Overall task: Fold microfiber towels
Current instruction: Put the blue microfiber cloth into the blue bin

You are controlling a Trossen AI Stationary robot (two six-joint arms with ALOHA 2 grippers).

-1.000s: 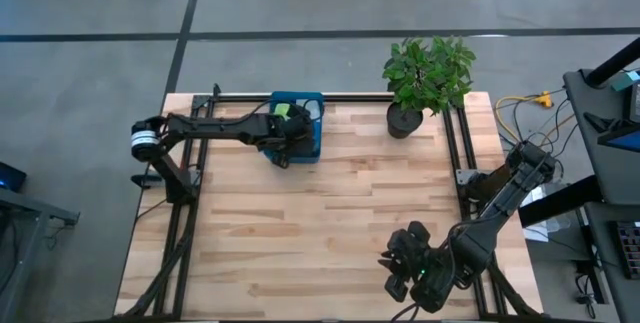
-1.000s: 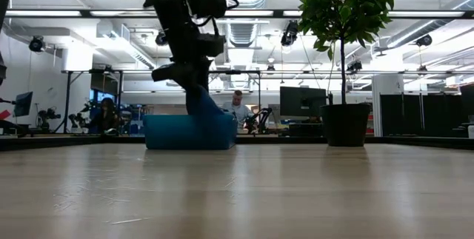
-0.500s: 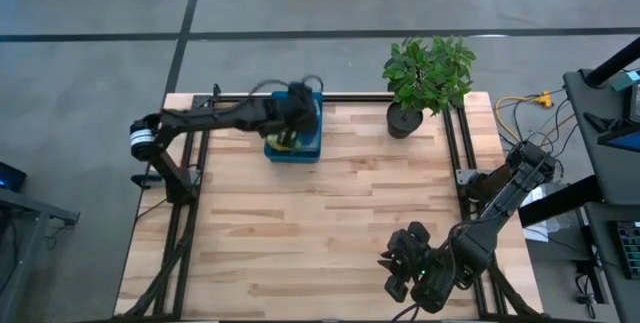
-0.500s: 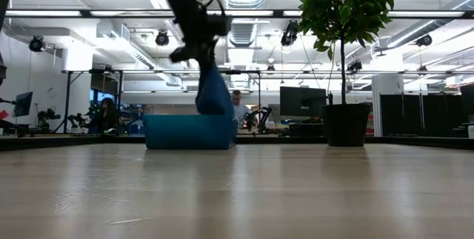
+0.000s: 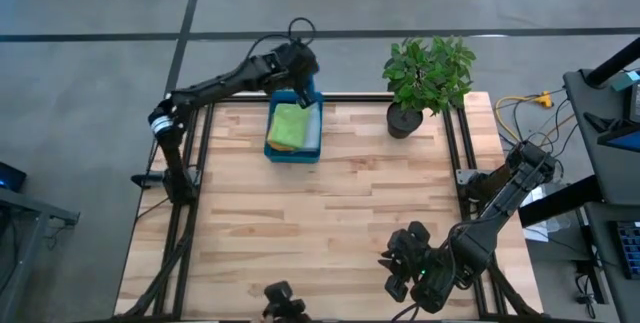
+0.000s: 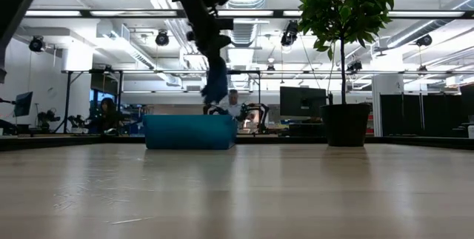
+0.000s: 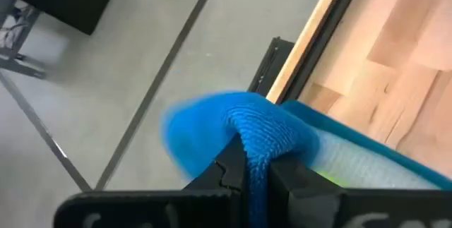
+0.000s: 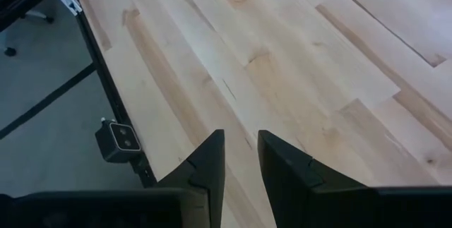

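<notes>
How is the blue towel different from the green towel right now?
The blue towel is pinched in the left gripper and hangs bunched above the teal tray, while the lime green towel lies flat inside that tray. The blue one is off the table; the green one rests untouched. Both are soft cloths near the table's far edge. The right gripper waits near the table's front edge.

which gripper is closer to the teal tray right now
Left. The left gripper hangs over the teal tray's far edge, pinching the blue towel. The right gripper waits apart from it at the table's near right corner.
</notes>
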